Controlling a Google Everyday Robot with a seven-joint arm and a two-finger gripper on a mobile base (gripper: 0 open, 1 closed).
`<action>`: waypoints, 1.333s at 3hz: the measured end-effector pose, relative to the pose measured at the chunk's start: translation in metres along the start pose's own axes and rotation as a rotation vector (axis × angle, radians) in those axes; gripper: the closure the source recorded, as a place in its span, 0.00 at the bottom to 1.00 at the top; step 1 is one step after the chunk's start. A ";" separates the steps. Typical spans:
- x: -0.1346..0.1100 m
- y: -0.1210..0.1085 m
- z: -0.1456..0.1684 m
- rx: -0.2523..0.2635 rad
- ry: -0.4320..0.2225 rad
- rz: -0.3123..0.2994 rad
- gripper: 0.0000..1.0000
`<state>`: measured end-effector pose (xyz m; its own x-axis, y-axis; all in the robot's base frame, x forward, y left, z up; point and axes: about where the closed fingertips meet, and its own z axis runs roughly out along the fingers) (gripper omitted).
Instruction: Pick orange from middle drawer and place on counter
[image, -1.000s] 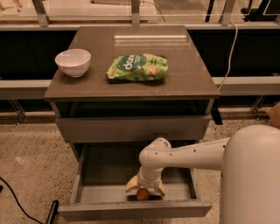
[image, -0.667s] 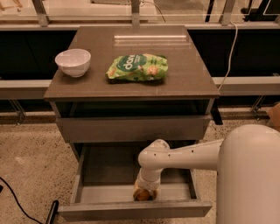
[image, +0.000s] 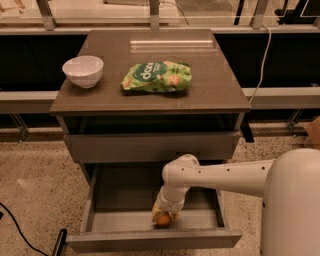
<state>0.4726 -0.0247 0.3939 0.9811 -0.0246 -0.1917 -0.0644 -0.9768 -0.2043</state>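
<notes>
The orange (image: 162, 219) lies on the floor of the pulled-out middle drawer (image: 120, 220), close behind its front panel. My gripper (image: 163, 218) reaches straight down into the drawer from the white arm (image: 220, 175) on the right, and its yellowish fingers sit tight on both sides of the fruit, shut on it. The orange rests low in the drawer. Above, the counter (image: 110, 97) is the dark grey-brown top of the cabinet.
On the counter stand a white bowl (image: 83, 71) at the left and a green snack bag (image: 157, 76) in the middle. The upper drawer front (image: 150, 146) overhangs the back of the open drawer. A black cable (image: 20, 230) lies on the floor at left.
The fingers were spread wide around the orange a second ago. They have drawn in against it since, and the wrist has stayed at about the same height.
</notes>
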 end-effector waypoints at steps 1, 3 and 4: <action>0.000 -0.023 -0.055 0.138 -0.009 -0.050 1.00; 0.009 -0.051 -0.194 0.406 -0.029 -0.219 1.00; 0.004 -0.060 -0.247 0.432 0.024 -0.251 1.00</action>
<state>0.5257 -0.0186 0.6427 0.9796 0.1902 -0.0645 0.1097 -0.7757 -0.6215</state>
